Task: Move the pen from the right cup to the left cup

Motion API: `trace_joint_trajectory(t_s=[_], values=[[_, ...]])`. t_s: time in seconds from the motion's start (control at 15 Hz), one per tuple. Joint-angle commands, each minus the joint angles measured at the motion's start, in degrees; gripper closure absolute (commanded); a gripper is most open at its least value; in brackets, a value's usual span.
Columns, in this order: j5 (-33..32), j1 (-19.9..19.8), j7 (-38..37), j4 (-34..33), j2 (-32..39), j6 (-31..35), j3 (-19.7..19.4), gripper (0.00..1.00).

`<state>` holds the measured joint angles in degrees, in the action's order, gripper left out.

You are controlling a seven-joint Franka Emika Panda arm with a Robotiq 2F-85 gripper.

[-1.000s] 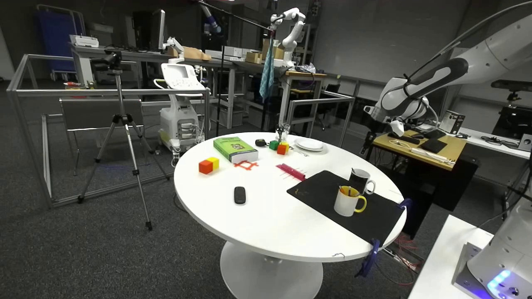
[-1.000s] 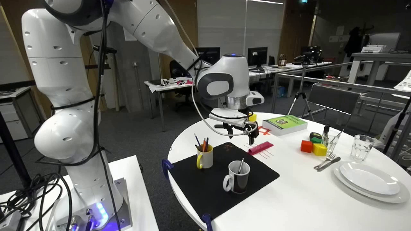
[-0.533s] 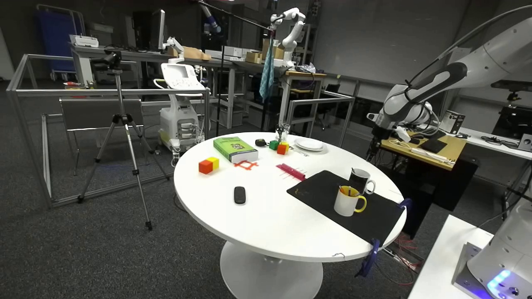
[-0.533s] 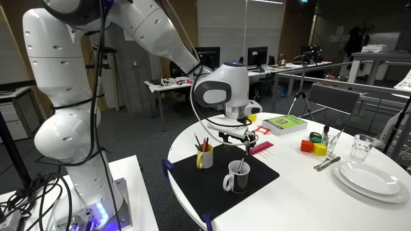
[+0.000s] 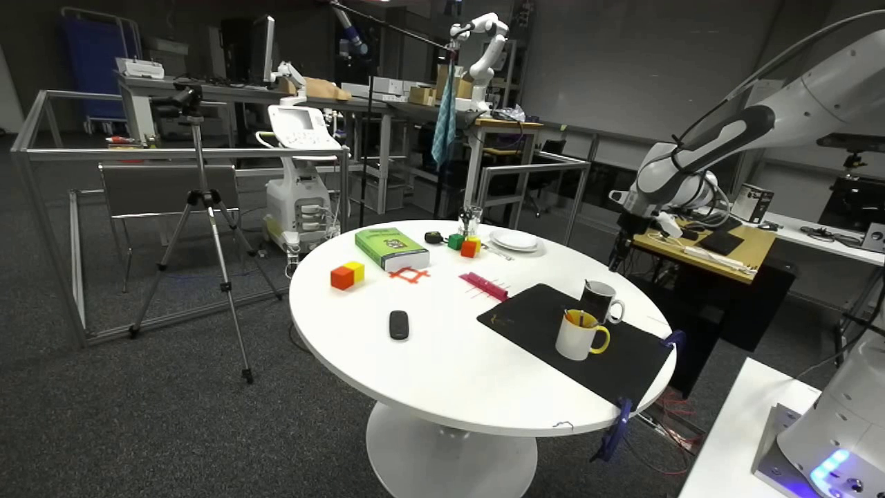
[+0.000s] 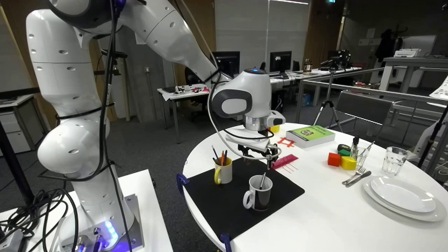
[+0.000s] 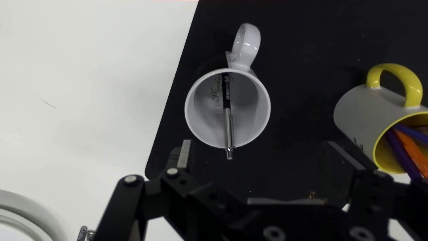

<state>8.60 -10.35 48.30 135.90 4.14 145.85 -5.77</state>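
Observation:
The pen [image 7: 228,124], dark with a silver clip end, leans inside the right cup [image 7: 207,120], its tip poking over the rim. That cup is white inside with a dark outer wall [image 6: 263,200]. Beside it on the black mat stands the left cup [image 6: 225,174], a white mug with yellow inside and handle, holding several pens and pencils [image 7: 411,150]. Above the mat, my gripper [image 7: 258,142] stands open with nothing between its pads [image 7: 185,154]. In the wrist view the pen's tip shows nearer the left-hand finger. An exterior view has the gripper [image 6: 258,159] higher than both cups.
A pink strip [image 6: 284,161] lies just past the mat [image 6: 224,210]. Farther off are a green book [image 6: 310,135], coloured blocks [image 6: 334,159], glasses [image 6: 394,161], cutlery [image 6: 356,176] and plates [image 6: 402,194]. Blue clamps [image 6: 182,183] grip the mat at the table edge.
Over the first half second my gripper came down and closer to the right cup, staying open. Since then it has hardly moved. Cups and pen stand as before.

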Motion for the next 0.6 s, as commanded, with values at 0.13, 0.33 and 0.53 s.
trace_joint_trajectory(t_s=[0.13, 0.33, 0.53], values=[[1.1, 0.1, -0.9, 0.0, 3.5, 5.7, 0.2, 0.00], [1.3, -0.2, -3.1, -0.5, 6.2, 9.7, 0.9, 0.00], [2.5, -0.9, -4.5, -1.3, 8.9, 13.6, 2.8, 0.03]])
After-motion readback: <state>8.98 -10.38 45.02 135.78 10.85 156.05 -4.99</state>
